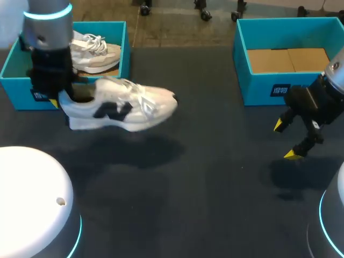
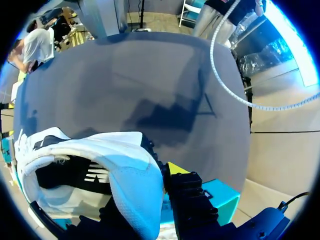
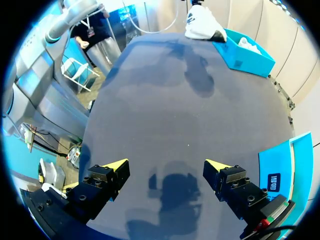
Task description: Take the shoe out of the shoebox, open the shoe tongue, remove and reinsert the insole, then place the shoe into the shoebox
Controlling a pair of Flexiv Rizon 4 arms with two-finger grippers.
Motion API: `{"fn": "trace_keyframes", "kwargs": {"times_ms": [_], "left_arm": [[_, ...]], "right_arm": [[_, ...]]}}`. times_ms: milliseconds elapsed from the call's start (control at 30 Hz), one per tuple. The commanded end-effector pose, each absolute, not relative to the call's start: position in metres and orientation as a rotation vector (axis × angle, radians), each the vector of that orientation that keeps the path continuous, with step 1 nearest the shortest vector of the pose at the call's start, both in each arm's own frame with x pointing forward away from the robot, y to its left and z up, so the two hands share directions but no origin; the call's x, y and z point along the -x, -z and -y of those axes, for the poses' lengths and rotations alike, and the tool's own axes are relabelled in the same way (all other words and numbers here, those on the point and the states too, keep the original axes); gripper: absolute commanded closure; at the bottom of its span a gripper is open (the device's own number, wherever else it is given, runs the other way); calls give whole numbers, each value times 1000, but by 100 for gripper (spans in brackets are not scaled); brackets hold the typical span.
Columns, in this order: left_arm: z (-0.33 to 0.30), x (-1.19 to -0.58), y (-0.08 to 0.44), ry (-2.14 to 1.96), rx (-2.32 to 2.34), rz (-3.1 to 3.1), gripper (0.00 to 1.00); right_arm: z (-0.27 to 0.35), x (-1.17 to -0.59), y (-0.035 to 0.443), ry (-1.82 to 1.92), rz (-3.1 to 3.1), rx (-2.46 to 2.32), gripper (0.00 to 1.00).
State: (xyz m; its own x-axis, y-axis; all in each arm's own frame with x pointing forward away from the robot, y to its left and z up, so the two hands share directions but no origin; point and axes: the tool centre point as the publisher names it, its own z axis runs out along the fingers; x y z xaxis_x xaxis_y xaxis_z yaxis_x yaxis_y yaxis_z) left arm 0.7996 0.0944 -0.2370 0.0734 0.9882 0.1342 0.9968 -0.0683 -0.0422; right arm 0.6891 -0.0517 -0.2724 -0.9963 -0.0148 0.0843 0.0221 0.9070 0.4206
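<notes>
The white shoe (image 1: 123, 105) with a dark side logo hangs clear of the table (image 1: 204, 177), sole down and roughly level. Its toe points toward the table's middle and its shadow falls on the dark surface below it. It is just in front of the left shoebox (image 1: 11, 80), a blue open box in which a second shoe (image 1: 97, 52) lies. The left gripper (image 1: 64, 99) has the shoe by the heel and holds it aloft. In the head view only a sliver of yellow shows behind the heel. The left wrist view gives the grip up close: one yellow-tipped finger (image 2: 176, 168) is pressed against the outside of the heel collar. The other finger is hidden by the shoe's padded rim and dark lining, which fill the space beside it. The left arm comes down nearly upright from the far left, over the box's front wall, so the shoe stretches out ahead of the gripper. Well apart, the right gripper (image 1: 286, 140) hovers above bare table with its fingers spread wide and nothing between them. It is tilted downward just in front of the right shoebox (image 1: 258, 86), which has brown cardboard (image 1: 287, 59) in it. The right wrist view confirms the gap between the two tips. It also shows the shoe small at the table's far end, next to the left shoebox's corner.
</notes>
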Motion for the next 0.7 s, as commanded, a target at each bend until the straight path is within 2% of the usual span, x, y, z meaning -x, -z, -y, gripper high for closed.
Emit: {"fn": "trace_keyframes", "kwargs": {"times_ms": [33, 700], "left_arm": [[-74, -783, 252, 330, 2312, 2108, 100], [6, -767, 324, 178, 2330, 2027, 100]], "right_arm": [[51, -689, 273, 655, 2985, 7, 0], [51, -689, 273, 655, 2985, 7, 0]]}}
